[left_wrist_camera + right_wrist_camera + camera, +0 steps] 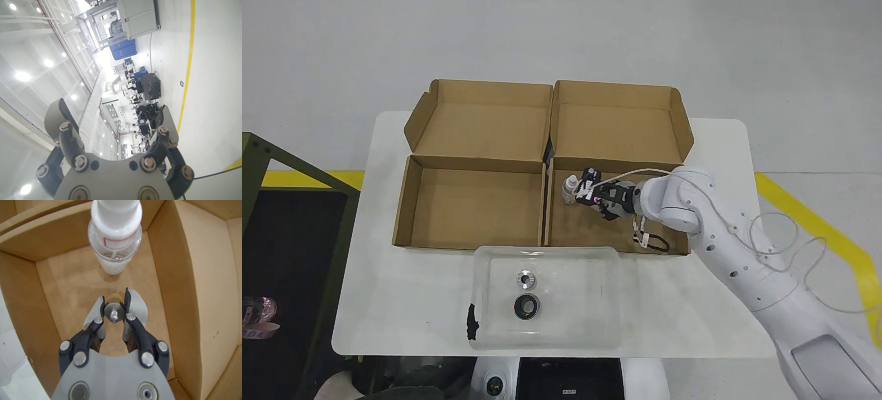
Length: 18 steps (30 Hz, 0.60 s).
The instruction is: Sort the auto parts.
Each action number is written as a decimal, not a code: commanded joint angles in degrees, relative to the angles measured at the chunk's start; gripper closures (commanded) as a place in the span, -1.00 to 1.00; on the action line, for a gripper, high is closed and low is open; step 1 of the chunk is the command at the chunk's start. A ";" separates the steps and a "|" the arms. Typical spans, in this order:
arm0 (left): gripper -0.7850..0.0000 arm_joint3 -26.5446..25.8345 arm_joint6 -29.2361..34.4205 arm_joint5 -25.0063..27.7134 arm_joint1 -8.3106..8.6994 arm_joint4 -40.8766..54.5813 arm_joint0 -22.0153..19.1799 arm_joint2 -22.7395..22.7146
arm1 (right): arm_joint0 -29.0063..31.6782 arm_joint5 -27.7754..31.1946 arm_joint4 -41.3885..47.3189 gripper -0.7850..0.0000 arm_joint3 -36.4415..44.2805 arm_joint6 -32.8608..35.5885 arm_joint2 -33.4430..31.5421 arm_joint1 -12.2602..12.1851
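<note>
Right gripper [114, 301] squeezes small round metal part [113, 313] between both fingers, inside right cardboard box [198, 279]. Screw end of part faces back toward wrist. White bottle [115, 236] stands just ahead of fingertips, not touching them. Clear tray [582, 300] lies near front edge of table, outside box, with silver part [529, 278] and black ring [528, 306] inside. Left cardboard box [472, 205] sits beyond bottle. Left gripper [113, 106] spread wide open, facing big bright room.

white bottle [115, 237] top beyond the view's edge, metal part [114, 312] far end behind right end effector [114, 294]
</note>
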<state>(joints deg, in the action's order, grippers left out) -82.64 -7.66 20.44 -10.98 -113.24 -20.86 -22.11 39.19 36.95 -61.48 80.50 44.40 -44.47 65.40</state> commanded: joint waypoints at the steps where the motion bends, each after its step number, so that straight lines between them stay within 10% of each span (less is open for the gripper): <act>1: -1.00 0.00 0.00 0.00 0.00 0.00 0.00 0.00 | -0.12 -0.19 0.02 0.69 -0.46 -0.04 0.28 0.18; 7: -1.00 0.00 0.00 0.00 0.00 0.00 0.00 0.00 | -0.39 -0.09 0.54 0.29 -1.12 -0.75 0.37 0.52; 18: -1.00 0.00 0.00 0.00 0.00 0.00 0.00 0.00 | 4.94 0.13 0.07 0.15 8.26 -1.31 -6.92 -1.84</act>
<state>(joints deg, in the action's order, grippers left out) -82.64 -7.66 20.44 -10.98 -113.24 -20.86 -22.11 43.45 36.78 -61.47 87.50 43.16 -50.54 63.83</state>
